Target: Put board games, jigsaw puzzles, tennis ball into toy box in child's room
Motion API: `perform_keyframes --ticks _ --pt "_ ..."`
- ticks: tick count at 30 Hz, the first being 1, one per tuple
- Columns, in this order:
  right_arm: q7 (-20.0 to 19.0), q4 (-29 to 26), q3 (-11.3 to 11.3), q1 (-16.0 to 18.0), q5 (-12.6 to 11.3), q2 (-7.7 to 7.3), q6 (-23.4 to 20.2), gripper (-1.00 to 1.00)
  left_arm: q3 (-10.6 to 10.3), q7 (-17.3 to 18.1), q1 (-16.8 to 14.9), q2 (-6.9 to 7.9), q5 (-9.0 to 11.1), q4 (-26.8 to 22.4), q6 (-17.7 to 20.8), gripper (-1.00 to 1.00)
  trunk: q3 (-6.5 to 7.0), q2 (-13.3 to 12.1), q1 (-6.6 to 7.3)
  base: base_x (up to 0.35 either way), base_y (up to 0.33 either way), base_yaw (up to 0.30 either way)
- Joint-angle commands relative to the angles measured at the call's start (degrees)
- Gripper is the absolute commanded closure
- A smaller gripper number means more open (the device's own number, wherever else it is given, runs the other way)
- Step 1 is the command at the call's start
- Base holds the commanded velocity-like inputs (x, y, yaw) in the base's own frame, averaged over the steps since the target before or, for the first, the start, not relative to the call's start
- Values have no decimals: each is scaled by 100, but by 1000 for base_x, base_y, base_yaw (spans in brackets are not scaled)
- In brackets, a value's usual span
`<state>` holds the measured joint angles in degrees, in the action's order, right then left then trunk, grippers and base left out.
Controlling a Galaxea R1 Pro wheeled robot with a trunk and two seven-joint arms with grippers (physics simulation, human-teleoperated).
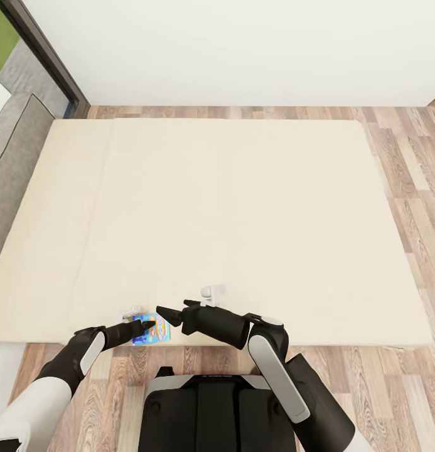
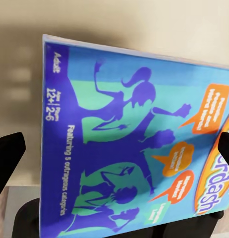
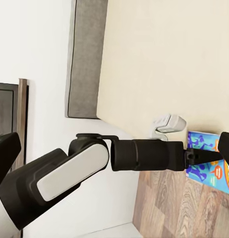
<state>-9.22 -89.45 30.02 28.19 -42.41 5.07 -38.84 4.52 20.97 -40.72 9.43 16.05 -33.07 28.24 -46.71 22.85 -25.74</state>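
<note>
While the board game point(image 1: 152, 329) lies under the open left gripper point(image 1: 142, 327) at the bed's point(image 1: 242, 207) six-o'clock edge, the right gripper point(image 1: 169, 314) seems parted.

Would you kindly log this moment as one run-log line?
left pincer: open, over board game | right pincer: open, beside it | place: bed near edge

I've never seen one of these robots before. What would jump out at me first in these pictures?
The big plain cream bed spreads across the wood-plank floor below a white wall. Against it, the one splash of colour stands out: a bright blue board game at the bed's near edge, with the left gripper open over it. In the left wrist view the box shows purple dancing silhouettes and orange speech bubbles.
</note>
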Motion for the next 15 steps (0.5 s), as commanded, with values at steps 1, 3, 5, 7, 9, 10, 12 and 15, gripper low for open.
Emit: perform_keyframes --ticks 1,3,5,7,9,10,12,15 --pt "-16 -2 -5 2 6 2 -27 -100 14 4 2 -2 16 3 59 -100 -6 7 -4 0 0 0" --pt "-17 1 -5 2 2 3 -27 -100 14 4 2 -2 14 3 59 -100 -6 7 -4 0 -14 0" --pt "-18 3 -7 2 -5 3 -27 -100 14 4 2 -2 14 3 59 -100 -6 7 -4 0 -58 0" --pt "-19 5 -10 2 -10 3 -27 -100 14 4 2 -2 13 3 59 -100 -6 7 -4 0 -122 0" --pt "-19 5 -12 2 -11 3 -27 -100 14 4 2 -2 12 3 59 -100 -6 7 -4 0 -155 0" --pt "-19 5 -12 2 -12 3 -27 -100 14 4 2 -2 12 3 59 -100 -6 7 -4 0 -132 0" --pt "-19 6 -13 2 -13 3 -27 -100 14 4 2 -2 16 3 59 -100 -6 7 -4 0 -87 0" --pt "-19 6 -13 2 -13 0 -27 -100 14 4 2 -2 19 3 59 -100 -6 7 -4 0 -42 0"
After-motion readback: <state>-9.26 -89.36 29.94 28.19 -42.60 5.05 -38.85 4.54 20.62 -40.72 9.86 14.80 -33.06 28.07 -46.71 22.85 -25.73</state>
